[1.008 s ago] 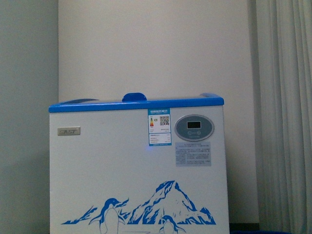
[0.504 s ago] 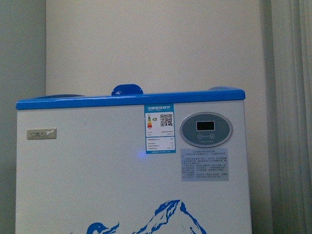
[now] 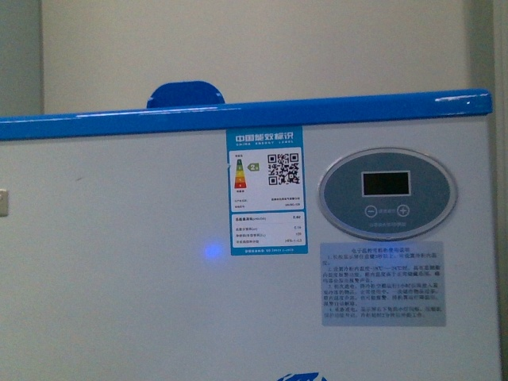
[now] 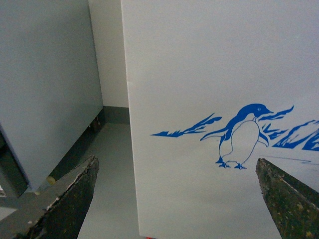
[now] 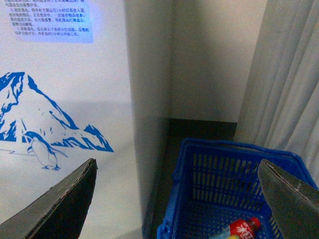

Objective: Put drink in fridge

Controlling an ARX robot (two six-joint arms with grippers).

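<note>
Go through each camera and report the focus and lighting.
Front view: soft overall, fine print of the notice sticker on the fridge unreadable, a blue glow spot on its panel. Left wrist view: penguin crisp, even light. Right wrist view: sticker washed bluish, bottle in the basket blurred.

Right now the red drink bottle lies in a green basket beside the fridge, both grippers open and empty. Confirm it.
No: the basket is blue, not green; the right wrist view shows it. The rest holds: the red drink bottle lies in it beside the fridge, and the left gripper and right gripper are open and empty.
</note>
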